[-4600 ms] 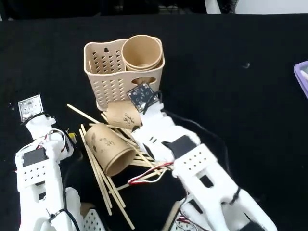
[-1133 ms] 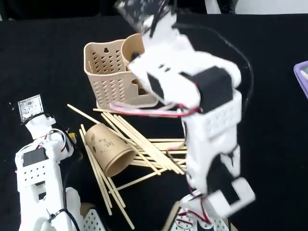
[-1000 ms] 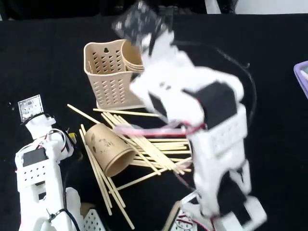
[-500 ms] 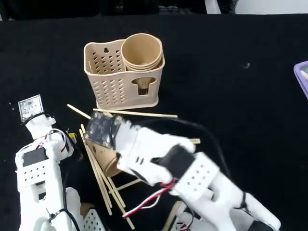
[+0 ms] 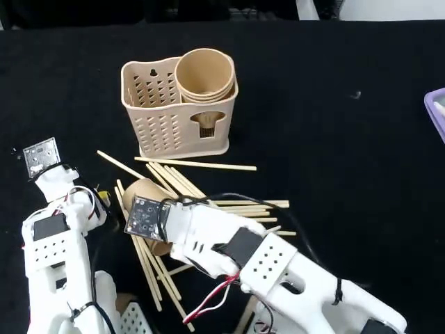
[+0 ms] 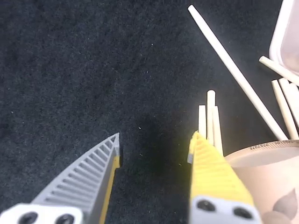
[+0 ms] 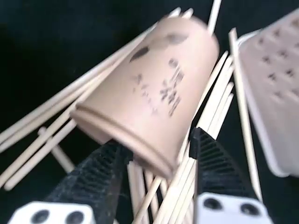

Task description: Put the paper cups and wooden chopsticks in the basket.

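Note:
A beige slotted basket (image 5: pixel 167 115) stands at the back of the table with a stack of paper cups (image 5: pixel 205 73) in its right half. Wooden chopsticks (image 5: pixel 222 205) lie scattered in front of it. One printed paper cup (image 5: pixel 141 190) lies on its side among them. My right gripper (image 7: pixel 158 140) is open, its black fingers (image 7: pixel 105 172) on either side of that cup's (image 7: pixel 154 98) rim end. At the front left, my left gripper (image 6: pixel 154 140) is open just above the bare mat, beside chopstick ends (image 6: pixel 208 112) and the cup's rim (image 6: pixel 261 156).
The right arm (image 5: pixel 236 254) lies across the chopstick pile. The left arm (image 5: pixel 52 236) stands at the front left. A purple container (image 5: pixel 437 104) sits at the right edge. The basket's wall (image 7: pixel 275 93) is close beside the lying cup. Bare black mat spreads to the right.
My right arm swung from above the basket down to the lying cup. The cup that lay by the basket earlier is gone from the table, and the stack stands in the basket. The left arm kept still.

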Controlling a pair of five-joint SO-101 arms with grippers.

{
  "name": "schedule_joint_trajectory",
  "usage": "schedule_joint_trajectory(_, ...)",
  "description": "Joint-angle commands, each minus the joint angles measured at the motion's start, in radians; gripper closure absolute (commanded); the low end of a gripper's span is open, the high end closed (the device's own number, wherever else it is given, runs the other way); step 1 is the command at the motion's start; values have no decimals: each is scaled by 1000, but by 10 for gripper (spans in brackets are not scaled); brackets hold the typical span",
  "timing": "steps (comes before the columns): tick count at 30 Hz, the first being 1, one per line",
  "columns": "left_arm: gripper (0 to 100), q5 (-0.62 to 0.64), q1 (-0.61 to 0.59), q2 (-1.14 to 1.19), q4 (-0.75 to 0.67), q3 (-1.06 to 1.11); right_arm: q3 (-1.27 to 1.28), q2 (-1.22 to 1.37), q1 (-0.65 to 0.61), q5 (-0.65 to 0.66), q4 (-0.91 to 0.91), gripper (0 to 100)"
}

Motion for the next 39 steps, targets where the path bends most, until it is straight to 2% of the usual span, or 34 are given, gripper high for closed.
schedule_joint_trajectory(1,762,8,-7,-18,-17,-8,-2,-33,-8,0,-58,851)
schedule_joint_trajectory(3,762,8,-7,-18,-17,-10,-10,-33,12,-37,-60,972)
schedule_joint_trajectory(4,762,8,-7,-18,-17,-10,-13,-38,34,-61,-60,993)
schedule_joint_trajectory(5,762,8,-7,-18,-17,-10,-16,-44,61,-89,-54,971)
schedule_joint_trajectory(7,762,8,-8,-18,-31,-7,-56,-65,114,-123,-20,989)
schedule_joint_trajectory(12,762,8,-8,-18,-35,-7,-283,-170,195,-138,241,988)
schedule_joint_trajectory(17,762,9,-8,-18,-32,-7,-656,-206,331,-206,532,988)
schedule_joint_trajectory(21,762,8,-8,-18,-29,-7,-949,-166,453,-267,565,988)
schedule_joint_trajectory(28,762,8,-8,-18,-29,-7,-1365,228,569,-345,548,988)
schedule_joint_trajectory(32,762,8,-8,-18,-29,-7,-1630,492,592,-350,555,988)
schedule_joint_trajectory(39,762,6,-8,-18,-31,2,-2052,908,649,-348,740,988)
